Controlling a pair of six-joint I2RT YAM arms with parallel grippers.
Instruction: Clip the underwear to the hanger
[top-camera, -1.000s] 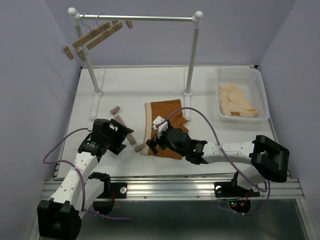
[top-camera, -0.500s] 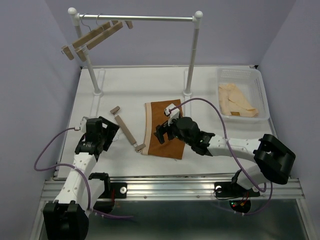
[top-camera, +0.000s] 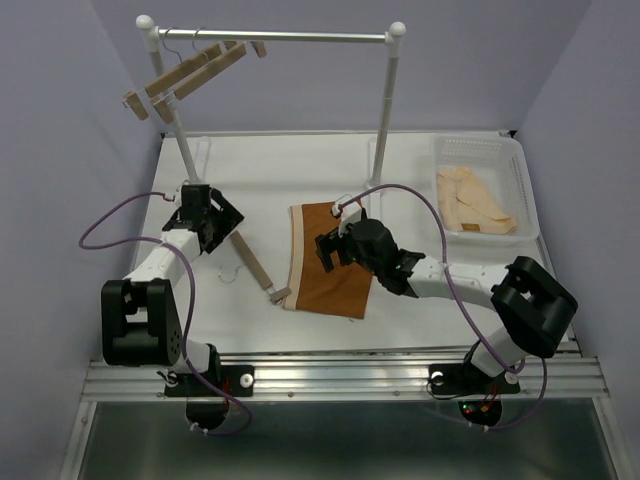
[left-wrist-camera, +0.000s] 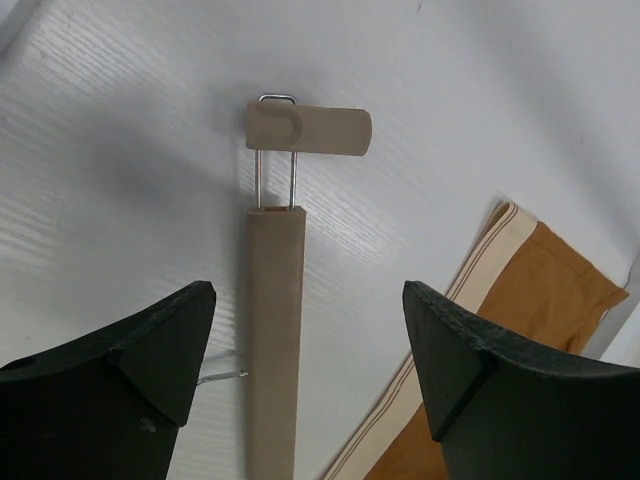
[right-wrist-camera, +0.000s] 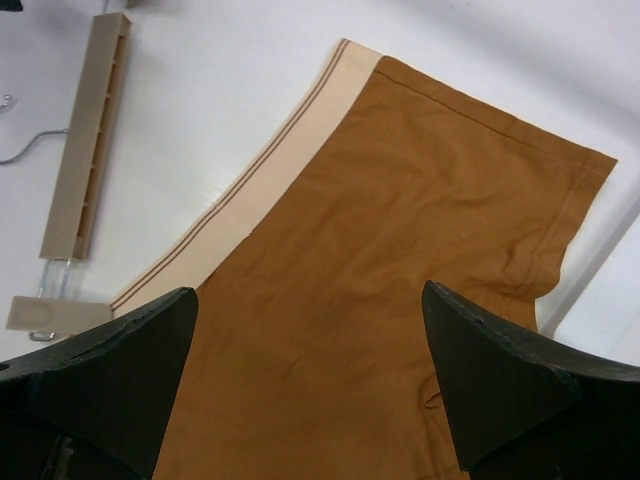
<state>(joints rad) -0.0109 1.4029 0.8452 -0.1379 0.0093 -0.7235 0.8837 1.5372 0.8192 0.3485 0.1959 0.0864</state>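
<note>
The rust-brown underwear lies flat on the table, its pale waistband toward the left. The light-wood hanger lies loose beside the waistband, one clip at its near end. My left gripper is open above the hanger's far end. In the left wrist view the bar runs between the fingers to a clip, with the underwear at the right. My right gripper is open over the underwear. The right wrist view also shows the hanger.
A white clothes rack stands at the back with two more wooden hangers on its left end. Its posts stand on the table. A clear basket at the back right holds a pale beige garment.
My left arm has swung forward from the near left to the hanger's far end. My right gripper has moved back from the underwear's near part to its middle.
</note>
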